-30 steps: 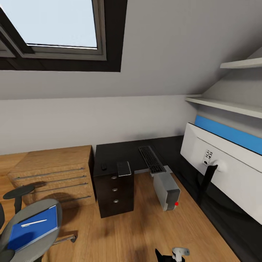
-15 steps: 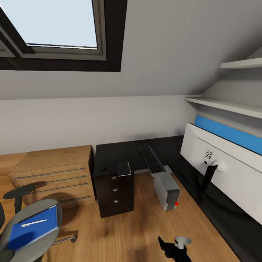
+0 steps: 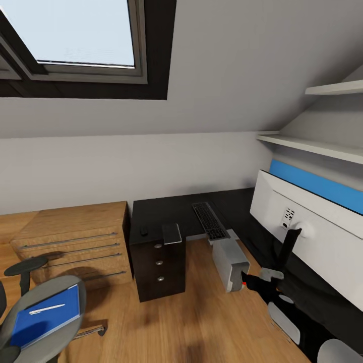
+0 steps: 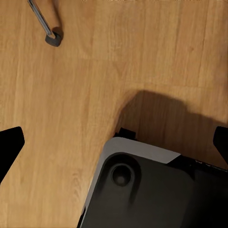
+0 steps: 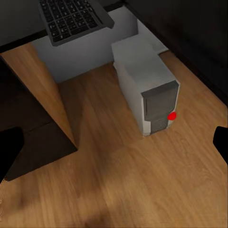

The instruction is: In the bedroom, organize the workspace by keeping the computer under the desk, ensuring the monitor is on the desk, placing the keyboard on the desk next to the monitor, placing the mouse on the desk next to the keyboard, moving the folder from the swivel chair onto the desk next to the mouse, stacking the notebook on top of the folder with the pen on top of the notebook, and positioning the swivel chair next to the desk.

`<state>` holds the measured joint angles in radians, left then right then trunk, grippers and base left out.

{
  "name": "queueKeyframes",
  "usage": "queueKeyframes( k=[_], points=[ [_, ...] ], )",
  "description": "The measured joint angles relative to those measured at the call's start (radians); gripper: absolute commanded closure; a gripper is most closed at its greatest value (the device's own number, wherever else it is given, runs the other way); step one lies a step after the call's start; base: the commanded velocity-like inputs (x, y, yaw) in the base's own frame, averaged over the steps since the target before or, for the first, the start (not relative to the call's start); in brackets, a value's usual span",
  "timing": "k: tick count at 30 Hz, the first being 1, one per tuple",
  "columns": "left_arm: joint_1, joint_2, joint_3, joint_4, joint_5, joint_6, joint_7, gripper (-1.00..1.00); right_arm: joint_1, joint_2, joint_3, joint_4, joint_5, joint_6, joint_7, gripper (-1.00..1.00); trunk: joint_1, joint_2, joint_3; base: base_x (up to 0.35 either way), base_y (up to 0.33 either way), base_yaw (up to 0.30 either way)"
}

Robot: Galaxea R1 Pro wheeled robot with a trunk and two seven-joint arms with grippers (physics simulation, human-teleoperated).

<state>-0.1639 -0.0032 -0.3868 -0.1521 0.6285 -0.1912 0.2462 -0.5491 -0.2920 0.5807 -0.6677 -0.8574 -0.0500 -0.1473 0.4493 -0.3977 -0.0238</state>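
Grey sloped walls and a skylight (image 3: pixel 70 35) are seen above the light wood floor (image 3: pixel 201 322) of the bedroom. Against the far wall the black-topped desk (image 3: pixel 166 212) is set, with a black drawer unit (image 3: pixel 159 267) under its near end and a light-wood drawer chest (image 3: pixel 70 242) just beside it. The white-backed monitor (image 3: pixel 312 237) is stood on the desk's right wing. The swivel chair (image 3: pixel 45 312) is placed well apart from the desk, and the blue folder (image 3: pixel 45 315) is carried on its seat with a white pen (image 3: pixel 46 308) laid on top. The grey computer (image 3: pixel 229 262) is stood on the floor by the desk's edge. The keyboard (image 3: pixel 210 221) is laid on the desk, overhanging the edge above the computer. The notebook (image 3: pixel 171 233) and the small dark mouse (image 3: pixel 144 232) are rested on the desk over the drawer unit. The right gripper (image 3: pixel 252 280) is held near the computer's front with its fingers spread apart; the left gripper's fingers (image 4: pixel 9 145) are likewise parted above the floor.
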Motion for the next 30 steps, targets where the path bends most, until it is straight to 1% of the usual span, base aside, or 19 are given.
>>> queueKeyframes(
  k=[1,3,8,18,30],
  points=[
    [0.000,0.000,0.000,0.001,0.000,-0.002,0.000,-1.00,0.000,-0.019,-0.002,-0.039,-0.001,0.021,-0.003,-1.00,0.000,0.000,0.000,0.000,0.000,0.000],
    [0.000,0.000,0.001,0.001,0.001,-0.005,0.000,-1.00,0.001,-0.040,-0.002,-0.080,-0.004,0.042,-0.006,-1.00,0.000,0.000,0.000,0.000,0.000,0.000],
    [0.000,0.001,0.004,0.002,0.003,-0.007,0.000,-1.00,0.003,-0.060,-0.003,-0.114,-0.005,0.060,-0.010,-1.00,0.000,0.000,0.000,0.000,0.000,0.000],
    [0.000,0.002,0.002,0.002,0.001,-0.010,0.000,-1.00,0.003,-0.066,-0.004,-0.121,-0.002,0.062,-0.012,-1.00,0.000,0.000,0.000,0.000,0.000,-0.010],
    [-0.001,0.002,0.001,0.002,-0.005,-0.012,0.000,-1.00,0.003,-0.066,-0.003,-0.121,0.003,0.060,-0.013,-1.00,0.000,-0.001,0.008,0.000,0.000,-0.120]
  ],
)
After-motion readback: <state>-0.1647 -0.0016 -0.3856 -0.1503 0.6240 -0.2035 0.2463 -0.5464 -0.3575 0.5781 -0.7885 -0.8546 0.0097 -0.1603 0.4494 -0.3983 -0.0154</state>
